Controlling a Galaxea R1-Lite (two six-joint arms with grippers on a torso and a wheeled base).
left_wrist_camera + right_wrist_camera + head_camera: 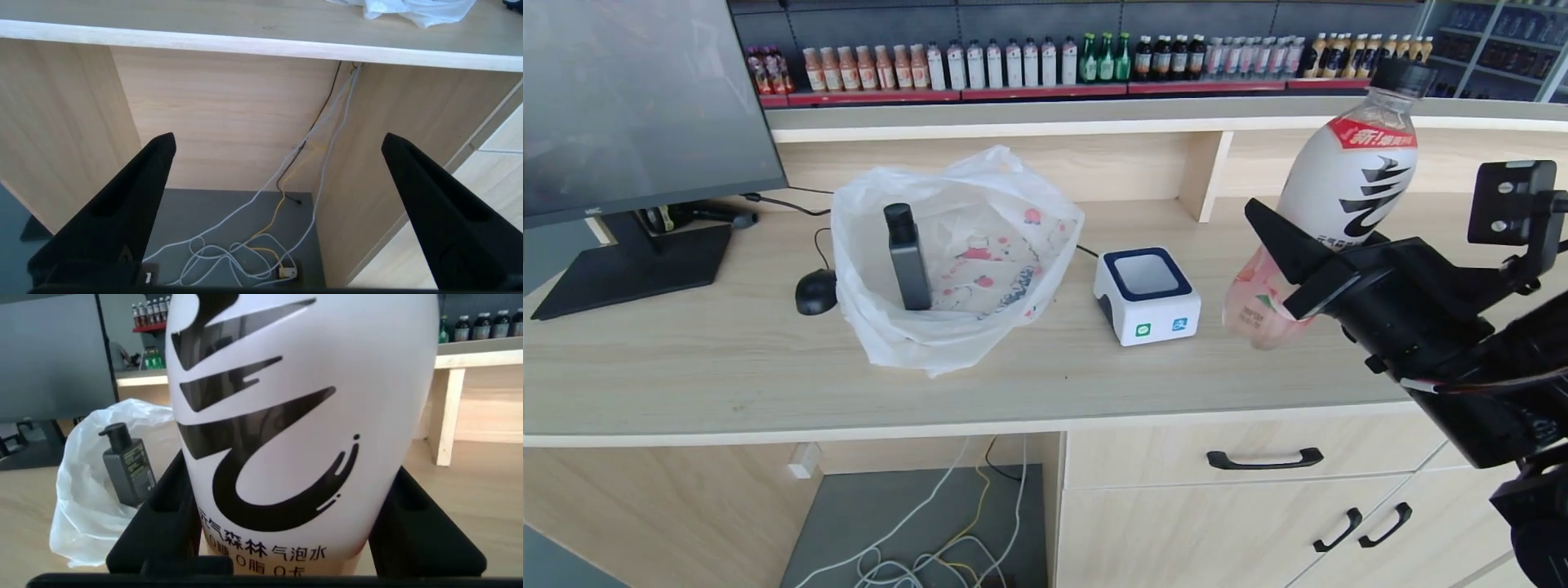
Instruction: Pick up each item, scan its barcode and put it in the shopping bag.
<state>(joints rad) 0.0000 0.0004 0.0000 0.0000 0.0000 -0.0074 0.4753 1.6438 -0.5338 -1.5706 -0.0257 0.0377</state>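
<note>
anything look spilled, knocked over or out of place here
Nothing stands out. The dark grey pump bottle stands upright in the white plastic shopping bag, the white square scanner sits flat on the light wooden counter, and the white-labelled drink bottle is tilted only because the right end effector holds it.

The counter [686, 367] under the scanner [1147, 314] looks like pale, matt wood-grain laminate. The scanner is smooth, glossy white plastic. Beside it, the shopping bag [1013, 212] is thin, crinkled, translucent plastic. On the scanner's other side, the clear plastic drink bottle [1347, 180] has a shiny label and sits clamped in the matt black right gripper [1290, 273].
</note>
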